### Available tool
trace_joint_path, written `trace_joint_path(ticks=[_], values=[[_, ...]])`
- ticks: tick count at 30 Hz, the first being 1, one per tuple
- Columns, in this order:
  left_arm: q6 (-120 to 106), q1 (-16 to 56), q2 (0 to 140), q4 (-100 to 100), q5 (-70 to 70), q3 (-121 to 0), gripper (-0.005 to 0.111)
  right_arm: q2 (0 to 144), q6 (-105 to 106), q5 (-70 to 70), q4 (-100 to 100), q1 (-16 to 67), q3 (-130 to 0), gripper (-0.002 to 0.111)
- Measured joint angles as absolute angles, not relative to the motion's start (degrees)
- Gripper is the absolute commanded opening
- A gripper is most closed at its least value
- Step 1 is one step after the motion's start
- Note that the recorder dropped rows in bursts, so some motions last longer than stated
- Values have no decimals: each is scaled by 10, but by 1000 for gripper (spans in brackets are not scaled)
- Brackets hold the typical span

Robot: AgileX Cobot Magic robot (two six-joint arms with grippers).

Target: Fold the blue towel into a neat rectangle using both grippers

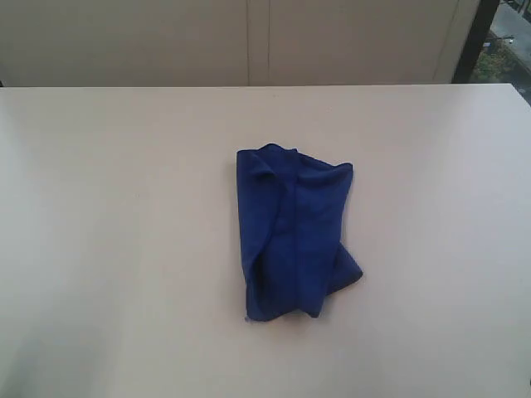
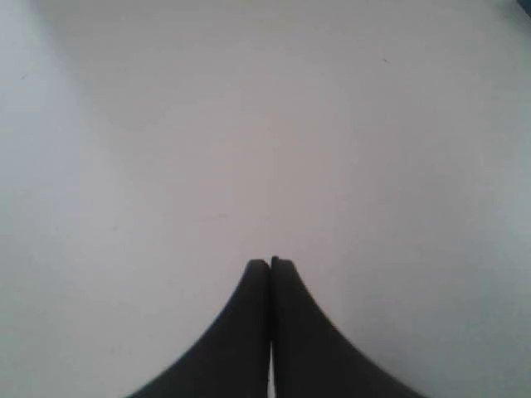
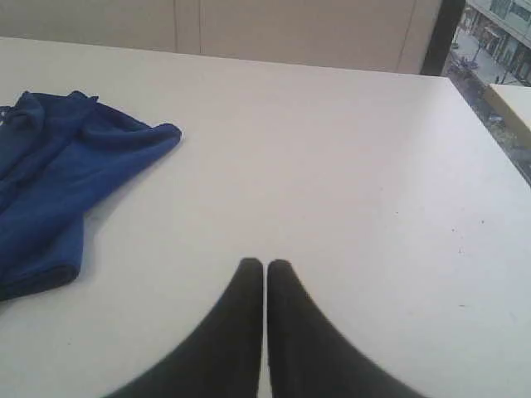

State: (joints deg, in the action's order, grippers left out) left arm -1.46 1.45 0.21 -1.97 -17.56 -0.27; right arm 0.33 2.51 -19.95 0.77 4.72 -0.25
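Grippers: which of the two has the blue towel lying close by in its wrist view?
The right gripper: the blue towel lies near it, untouched. The left gripper sees mostly table.

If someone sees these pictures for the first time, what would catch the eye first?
The blue towel stands out first: it lies loosely bunched, not neatly folded, near the middle of the pale table. Next come the dark fingers in the wrist views. The left gripper is shut over bare table, and the right gripper is shut too, apart from the towel and not touching it.
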Motion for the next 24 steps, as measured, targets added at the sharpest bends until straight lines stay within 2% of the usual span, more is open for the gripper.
trace_joint_path(ticks=[7,15,19,24], values=[[-15,14,2,-20,-176,-3,0,3,25,-180,8,47,-2,3],[-15,14,2,-20,-176,-3,0,3,25,149,8,47,-2,3],[-15,14,2,-20,-176,-3,0,3,37,227,8,47,-2,3],[-15,14,2,-20,-176,-3,0,3,81,237,8,47,-2,3]])
